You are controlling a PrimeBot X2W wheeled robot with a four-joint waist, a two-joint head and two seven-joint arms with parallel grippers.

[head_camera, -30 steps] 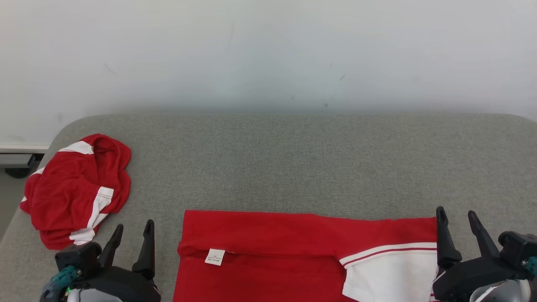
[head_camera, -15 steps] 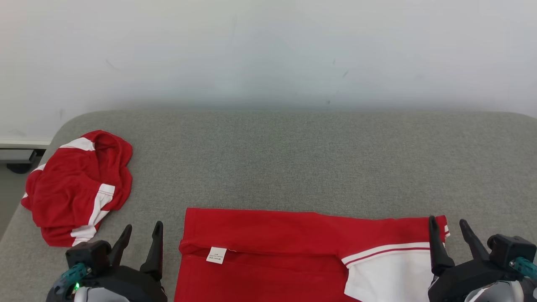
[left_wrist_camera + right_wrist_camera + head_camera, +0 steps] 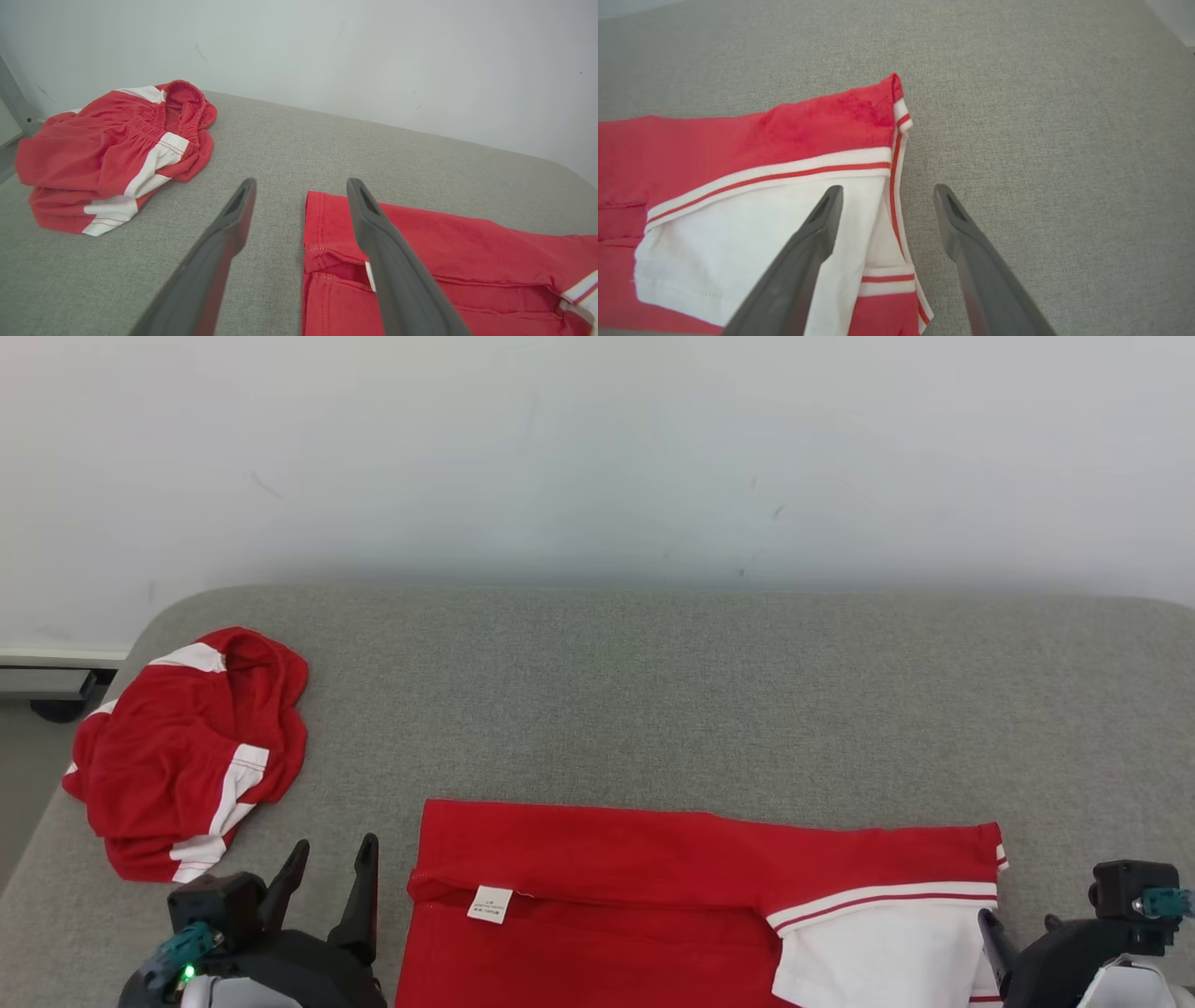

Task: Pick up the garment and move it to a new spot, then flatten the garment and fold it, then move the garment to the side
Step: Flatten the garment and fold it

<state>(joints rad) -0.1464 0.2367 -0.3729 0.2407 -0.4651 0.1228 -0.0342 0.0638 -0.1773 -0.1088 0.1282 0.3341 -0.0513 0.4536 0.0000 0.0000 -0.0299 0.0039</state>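
Observation:
The garment (image 3: 653,859) is red with a white side panel and a small white label. It lies flat and folded at the front middle of the grey cushioned surface (image 3: 653,691). My left gripper (image 3: 333,847) is open just left of its left edge, and the left wrist view shows its fingers (image 3: 301,184) straddling the garment's (image 3: 467,247) far left corner. My right gripper (image 3: 1018,926) sits low at the garment's right end. In the right wrist view it is open (image 3: 887,189) over the striped hem of the garment (image 3: 738,140), holding nothing.
A second red and white garment (image 3: 177,765) lies crumpled at the far left, also in the left wrist view (image 3: 103,149). The grey surface rounds off at its left edge (image 3: 56,831). A pale wall (image 3: 597,448) rises behind it.
The camera has shifted a little. My right gripper has drawn back down from the garment's right edge, so that corner now shows. My left gripper edged slightly toward the garment.

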